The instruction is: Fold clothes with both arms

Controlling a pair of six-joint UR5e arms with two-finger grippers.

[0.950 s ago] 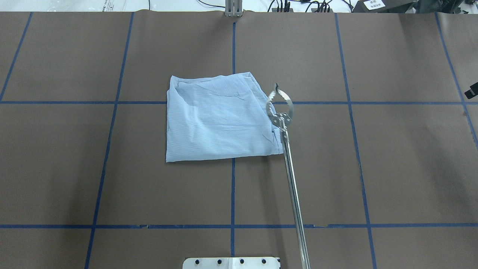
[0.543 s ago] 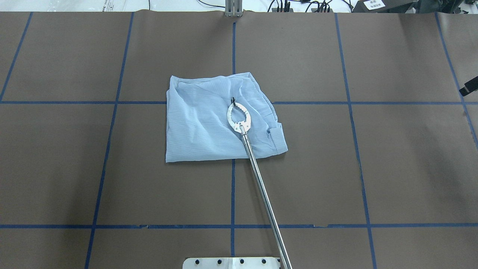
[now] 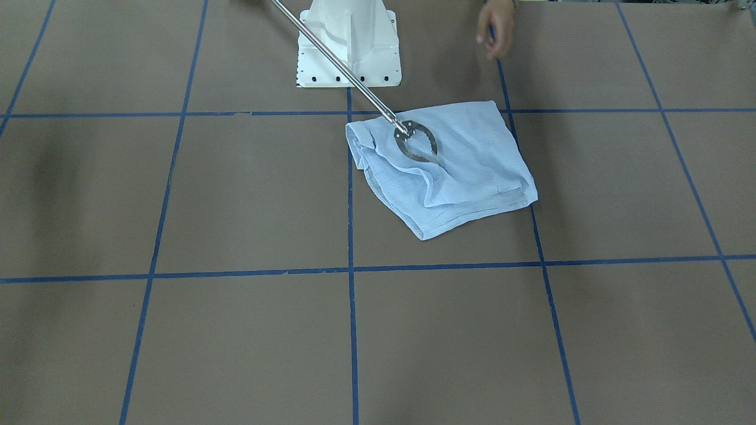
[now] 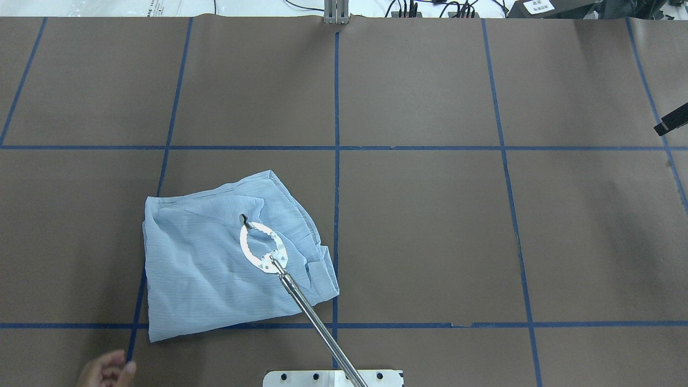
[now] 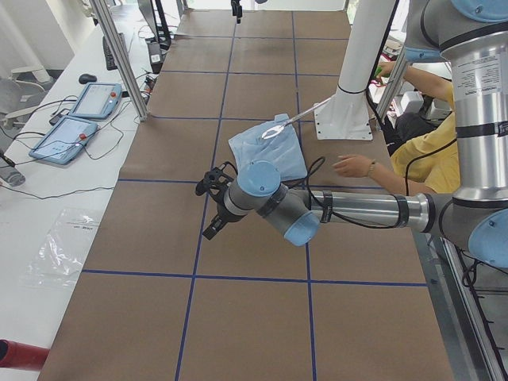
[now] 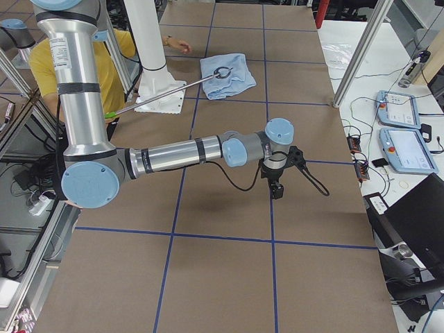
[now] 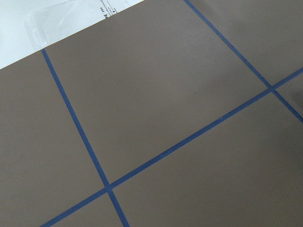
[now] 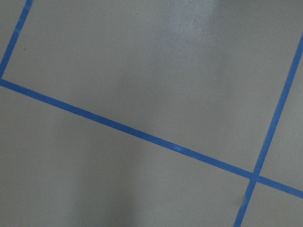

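The light-blue pinstriped shirt [image 4: 193,274] lies folded into a rumpled square on the brown table, left of centre and near the robot's base. It also shows in the front-facing view [image 3: 478,171] and small in both side views [image 5: 274,155] [image 6: 232,75]. My left gripper [image 5: 209,208] hangs over bare table far from the shirt; I cannot tell if it is open. My right gripper [image 6: 277,186] is also far from the shirt, with only a black tip at the overhead view's right edge [image 4: 669,124]; its state is unclear. The right wrist view shows only bare table; the left also shows a clear plastic bag on a white surface past the table's edge.
A metal grabber pole with a toothed claw [image 4: 262,244] presses on the shirt's middle [image 3: 416,141]. An operator's hand [image 4: 105,370] is at the table's near-left edge. The white pedestal base [image 3: 348,41] stands close to the shirt. Blue tape lines grid the table [image 4: 430,215].
The grabber pole has dragged the shirt from the table's centre to the left and toward the robot's base. An operator's hand has come into view at the near-left edge.
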